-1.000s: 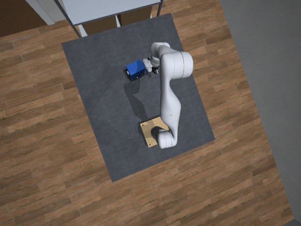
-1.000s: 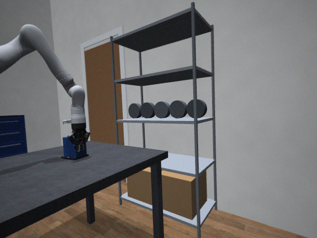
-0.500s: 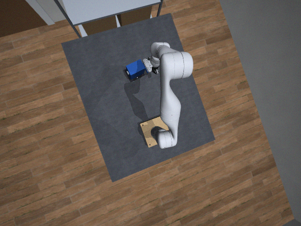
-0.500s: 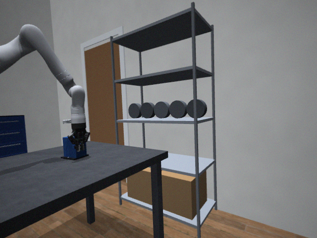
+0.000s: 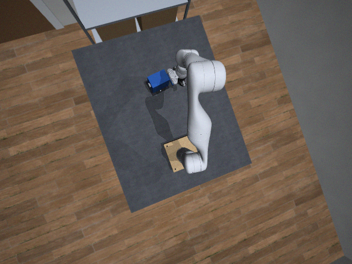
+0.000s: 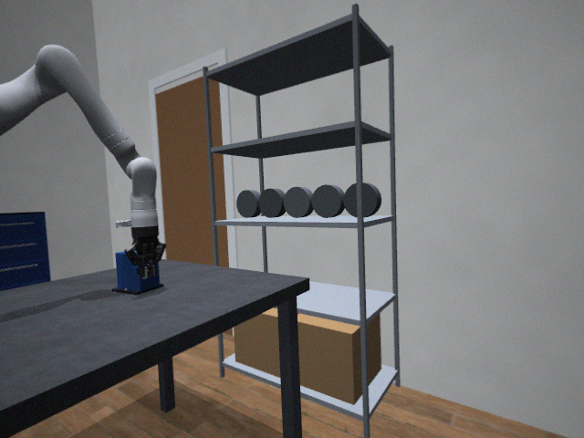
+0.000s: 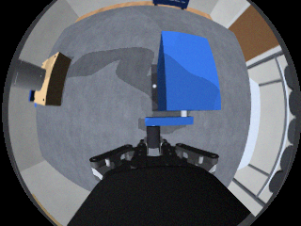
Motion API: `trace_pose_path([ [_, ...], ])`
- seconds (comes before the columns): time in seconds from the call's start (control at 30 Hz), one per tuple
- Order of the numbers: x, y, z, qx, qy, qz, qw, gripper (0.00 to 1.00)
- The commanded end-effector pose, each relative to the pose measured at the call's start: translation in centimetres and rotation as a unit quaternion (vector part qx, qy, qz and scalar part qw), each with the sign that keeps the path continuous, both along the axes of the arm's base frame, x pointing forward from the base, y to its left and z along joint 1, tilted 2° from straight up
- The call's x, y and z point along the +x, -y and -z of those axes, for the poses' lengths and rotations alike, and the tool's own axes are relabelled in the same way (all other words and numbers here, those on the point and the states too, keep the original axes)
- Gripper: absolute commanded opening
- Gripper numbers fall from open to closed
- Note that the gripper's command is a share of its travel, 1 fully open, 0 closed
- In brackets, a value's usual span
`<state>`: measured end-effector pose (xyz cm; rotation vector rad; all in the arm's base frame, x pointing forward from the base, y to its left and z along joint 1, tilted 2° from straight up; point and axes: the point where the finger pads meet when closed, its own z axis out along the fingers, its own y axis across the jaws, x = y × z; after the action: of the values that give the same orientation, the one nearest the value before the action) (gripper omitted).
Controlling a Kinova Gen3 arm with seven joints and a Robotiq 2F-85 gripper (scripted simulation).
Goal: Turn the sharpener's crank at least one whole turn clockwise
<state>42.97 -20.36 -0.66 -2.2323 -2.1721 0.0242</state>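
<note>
The crank knob [image 7: 168, 122] is mostly hidden between the gripper [image 7: 153, 149] fingers, which pinch it beside the blue pencil sharpener [image 5: 158, 80] on the grey surface [image 5: 119, 119]. The arm reaches forward from its base, wrist pointing straight down; the crank itself is hard to make out.
</note>
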Motion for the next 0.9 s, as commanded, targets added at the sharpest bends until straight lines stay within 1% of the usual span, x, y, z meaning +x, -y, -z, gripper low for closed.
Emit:
trace_pose_path([
  [0.0, 0.1, 0.0, -0.1, 0.000, 0.001, 0.000, 1.000, 0.00],
  [0.27, 0.1, 0.0, -0.2, 0.000, 0.001, 0.000, 1.000, 0.00],
  [0.57, 0.1, 0.0, -0.8, 0.000, 0.001, 0.000, 1.000, 0.00],
  [0.87, 0.7, 0.1, -2.4, 0.000, 0.001, 0.000, 1.000, 0.00],
])
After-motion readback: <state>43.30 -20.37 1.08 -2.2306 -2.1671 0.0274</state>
